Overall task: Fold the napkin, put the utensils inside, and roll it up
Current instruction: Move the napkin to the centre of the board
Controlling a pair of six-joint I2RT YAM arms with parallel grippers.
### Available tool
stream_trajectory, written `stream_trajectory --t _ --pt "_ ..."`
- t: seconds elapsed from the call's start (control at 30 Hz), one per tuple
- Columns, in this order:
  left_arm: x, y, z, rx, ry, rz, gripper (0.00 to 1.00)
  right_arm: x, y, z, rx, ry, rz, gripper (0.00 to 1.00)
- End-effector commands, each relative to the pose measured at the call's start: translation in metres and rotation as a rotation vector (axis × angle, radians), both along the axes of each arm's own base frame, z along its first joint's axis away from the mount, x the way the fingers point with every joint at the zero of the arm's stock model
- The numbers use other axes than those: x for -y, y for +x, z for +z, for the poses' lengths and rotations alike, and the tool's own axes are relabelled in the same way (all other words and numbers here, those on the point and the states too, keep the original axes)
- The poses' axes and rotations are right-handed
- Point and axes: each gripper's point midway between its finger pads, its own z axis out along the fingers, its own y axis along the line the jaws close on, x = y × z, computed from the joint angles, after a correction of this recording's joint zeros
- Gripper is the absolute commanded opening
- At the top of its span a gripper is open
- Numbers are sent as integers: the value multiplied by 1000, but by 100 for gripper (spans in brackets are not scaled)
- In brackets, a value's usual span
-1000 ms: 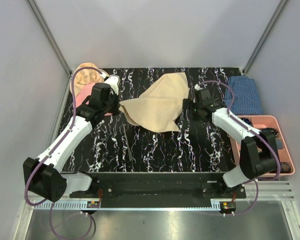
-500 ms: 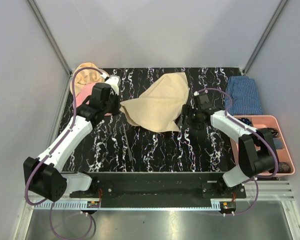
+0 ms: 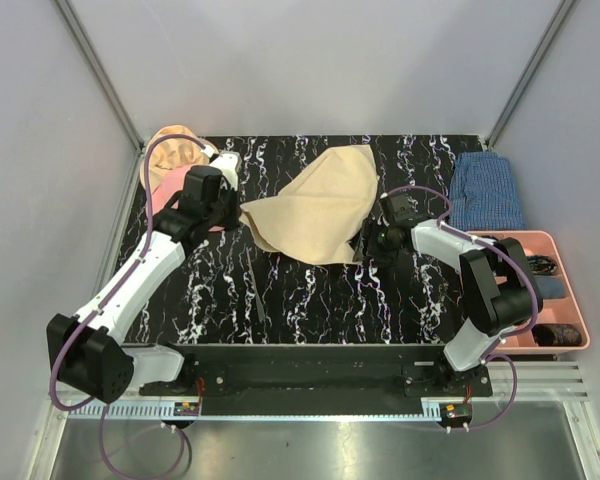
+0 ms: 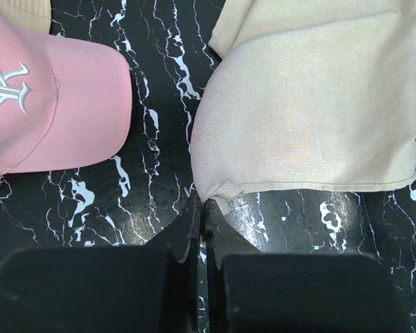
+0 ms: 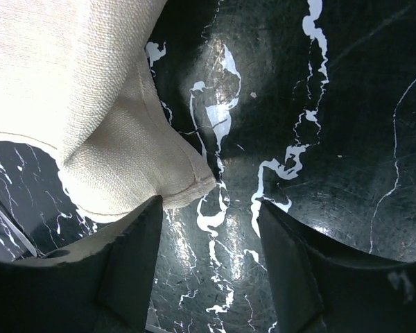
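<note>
Left gripper (image 4: 200, 208) on napkin (image 4: 305, 111) beside monogrammed cap (image 4: 48, 104)

Napkin (image 3: 315, 205) on table (image 3: 310, 300), cap (image 4: 48, 104) just left of napkin, hat (image 3: 170, 152) behind cap, left gripper (image 4: 202, 202) at napkin's left corner, right gripper (image 5: 209, 208) around napkin's near right corner, cloth (image 3: 488, 192) well right of napkin, tray (image 3: 525, 236) before cloth

The napkin (image 3: 320, 205) is beige, the cap (image 4: 41, 104) pink (white lettering), the table (image 3: 300, 290) black veined white
</note>
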Motion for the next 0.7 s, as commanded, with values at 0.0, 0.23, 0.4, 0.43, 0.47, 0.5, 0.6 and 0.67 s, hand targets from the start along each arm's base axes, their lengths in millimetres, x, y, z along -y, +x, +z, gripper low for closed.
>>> stream_trajectory --t 0.0,0.23,0.4,0.43,0.47,0.5,0.6,0.67 --pt "3 7 27 67 -29 -9 0 -9 12 9 42 32 16 63" --pt "5 7 26 61 -36 -19 0 -16 8 1 17 25 35 57" --pt "2 6 29 73 -27 -9 0 -19 9 -4 12 -5 40 56" --pt "2 6 31 76 -30 -8 0 -19 7 -5 7 -13 42 56" --pt "2 6 31 76 -32 -9 0 -17 7 -6 5 -22 34 54" --pt "2 6 30 76 -32 -9 0 -16 6 -8 3 -29 33 53" --pt "3 6 29 72 -30 -11 0 -15 5 -13 -12 -44 34 48" --pt "3 6 29 73 -30 -11 0 -17 2 -16 -28 -37 44 45"
